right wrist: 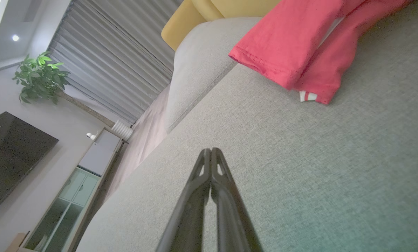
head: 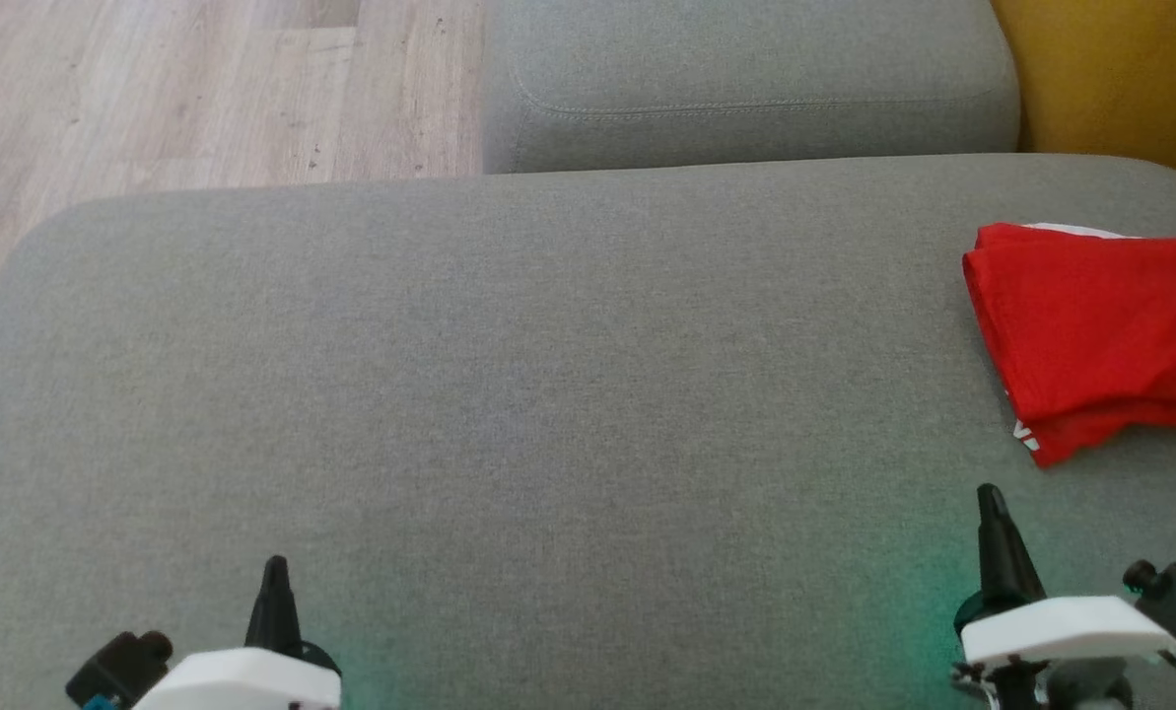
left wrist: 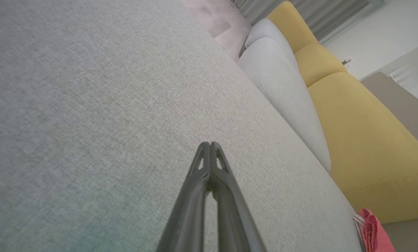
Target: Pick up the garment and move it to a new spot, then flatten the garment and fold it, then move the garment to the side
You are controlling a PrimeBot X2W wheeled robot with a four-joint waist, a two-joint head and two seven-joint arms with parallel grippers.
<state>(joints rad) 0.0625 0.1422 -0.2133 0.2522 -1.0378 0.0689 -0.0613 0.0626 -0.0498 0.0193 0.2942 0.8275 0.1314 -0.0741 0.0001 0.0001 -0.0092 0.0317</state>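
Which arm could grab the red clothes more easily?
Probably the right. In the head view the right gripper sits near the folded red garment at the right side of the grey cushion; the left gripper is far across it. Both are shut.

garment (head: 1100,335) lies at the seat cushion's (head: 509,394) right, probably near its edge; another cushion (head: 745,79) behind.

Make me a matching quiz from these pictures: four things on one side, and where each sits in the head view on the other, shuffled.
Things:
1 garment
2 left end effector
3 wood floor
4 yellow cushion

Places:
A top left
B right edge, lying on the grey cushion
C top right corner
D lower left, fingers together

Pairs: 1-B, 2-D, 3-A, 4-C
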